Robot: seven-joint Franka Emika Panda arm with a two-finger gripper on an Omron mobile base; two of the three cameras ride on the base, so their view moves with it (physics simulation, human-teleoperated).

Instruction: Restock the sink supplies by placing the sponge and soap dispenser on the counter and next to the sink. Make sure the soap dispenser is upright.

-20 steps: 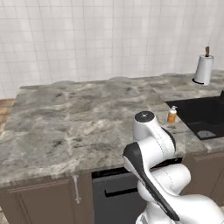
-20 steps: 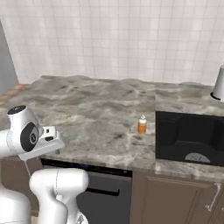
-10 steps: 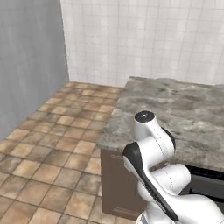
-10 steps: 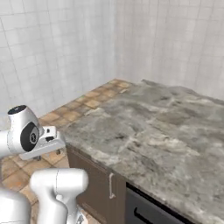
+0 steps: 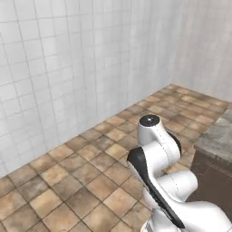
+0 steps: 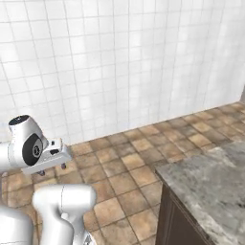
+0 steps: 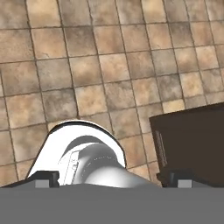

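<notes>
From the left base view
Arm: the white arm (image 5: 165, 181) rises from the lower right, folded close to the base, with its dark joint band facing the camera.
Floor: brown and tan tiled floor (image 5: 90, 176) covers most of the ground in front of the base.
Wall: a white tiled wall (image 5: 68, 68) stands behind the floor and turns at a corner on the right side.
Counter: only a small corner of the counter (image 5: 219, 133) is seen at the right edge, grey-brown marbled stone over a dark brown cabinet (image 5: 217, 181).

From the right base view
Arm: the white arm stands at the lower left, and its hand part points to the right.
Gripper: the gripper (image 6: 52, 168) hangs under the hand, above the floor; two small dark tips are seen, but they are too small to tell whether they are apart or together.
Counter: its marbled corner fills the lower right, with the dark cabinet below it.
Wall: white tiles go across the whole back.

From the hand view
Floor: the brown tiles lie below the hand.
Cabinet: a dark brown cabinet side is at the right, near the right finger tip.
Fingertips: the two dark tips (image 7: 43, 178) sit at the bottom, well apart, with nothing between them except the robot's own body.
</notes>
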